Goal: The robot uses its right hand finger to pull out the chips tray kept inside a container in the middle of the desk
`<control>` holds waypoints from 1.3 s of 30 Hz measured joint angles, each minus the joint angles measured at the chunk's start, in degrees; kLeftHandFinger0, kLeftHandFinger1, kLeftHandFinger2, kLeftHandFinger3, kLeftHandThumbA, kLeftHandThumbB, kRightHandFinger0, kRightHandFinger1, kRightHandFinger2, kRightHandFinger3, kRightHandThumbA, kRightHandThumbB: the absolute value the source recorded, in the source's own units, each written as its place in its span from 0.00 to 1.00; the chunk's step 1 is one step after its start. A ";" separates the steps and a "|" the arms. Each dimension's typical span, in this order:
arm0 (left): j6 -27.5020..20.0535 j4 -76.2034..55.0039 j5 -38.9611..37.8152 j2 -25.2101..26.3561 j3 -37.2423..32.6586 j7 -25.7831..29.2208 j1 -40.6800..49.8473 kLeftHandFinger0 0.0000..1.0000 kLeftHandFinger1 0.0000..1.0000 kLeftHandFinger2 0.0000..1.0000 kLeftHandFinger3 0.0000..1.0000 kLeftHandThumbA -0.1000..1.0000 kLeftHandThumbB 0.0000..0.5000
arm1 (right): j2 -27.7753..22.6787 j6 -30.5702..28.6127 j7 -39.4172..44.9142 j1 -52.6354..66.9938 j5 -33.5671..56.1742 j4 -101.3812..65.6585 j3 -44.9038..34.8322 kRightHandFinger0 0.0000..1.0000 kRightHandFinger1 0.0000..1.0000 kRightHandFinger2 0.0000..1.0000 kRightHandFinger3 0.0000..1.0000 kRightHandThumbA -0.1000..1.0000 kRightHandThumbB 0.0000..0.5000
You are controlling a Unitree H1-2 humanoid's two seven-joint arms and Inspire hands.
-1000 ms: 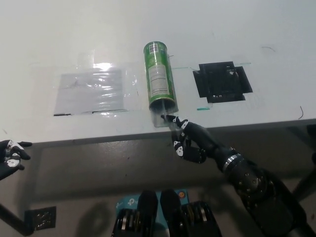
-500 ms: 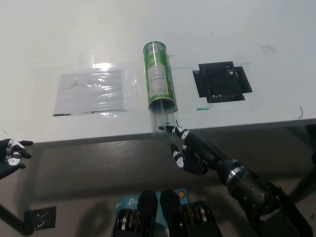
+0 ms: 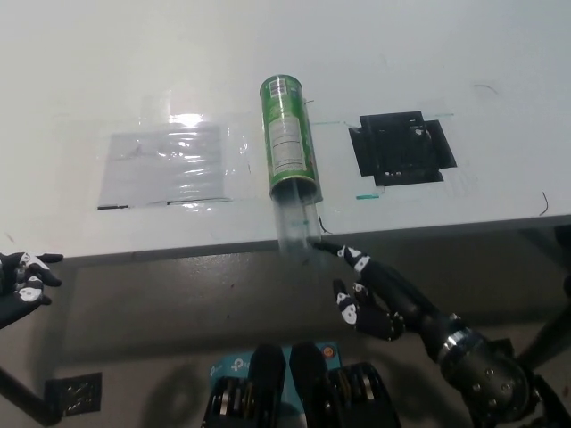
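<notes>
Right hand (image 3: 368, 287): black, one finger extended touching the tray's end, holding nothing. Chips tray (image 3: 294, 225): clear plastic, protruding over the desk (image 3: 80, 80) edge. Container (image 3: 288, 138): green cylindrical can, lying mid-desk. Left hand (image 3: 20, 283): lower left, state unclear.

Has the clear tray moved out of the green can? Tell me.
Yes. The clear tray has slid farther out of the green can, toward the desk edge, following the right hand.

A green container (image 3: 288, 139), a clear plastic sheet (image 3: 165, 163) and a black mat (image 3: 401, 148) are carried by the white desk (image 3: 134, 53), beyond the right hand (image 3: 375, 290).
</notes>
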 measured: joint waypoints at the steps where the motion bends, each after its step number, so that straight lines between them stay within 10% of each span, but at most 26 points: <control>1: 0.00 0.00 -0.01 0.00 0.01 0.00 0.01 0.58 0.66 0.78 0.96 0.14 0.00 | 0.01 0.12 0.03 0.47 0.02 -0.16 -0.06 0.00 0.01 0.98 0.93 0.00 0.32; 29: 0.00 0.01 -0.04 -0.08 0.17 0.00 0.02 0.59 0.65 0.77 0.95 0.14 0.00 | 2.38 2.59 0.98 3.10 0.09 -2.06 -0.14 0.03 0.09 0.95 0.90 0.00 0.37; 39: 0.02 0.03 -0.30 -0.54 0.33 0.01 0.15 0.59 0.65 0.77 0.94 0.13 0.00 | -2.08 5.77 2.50 6.77 1.76 -9.76 -4.43 0.00 0.05 0.72 0.75 0.00 0.40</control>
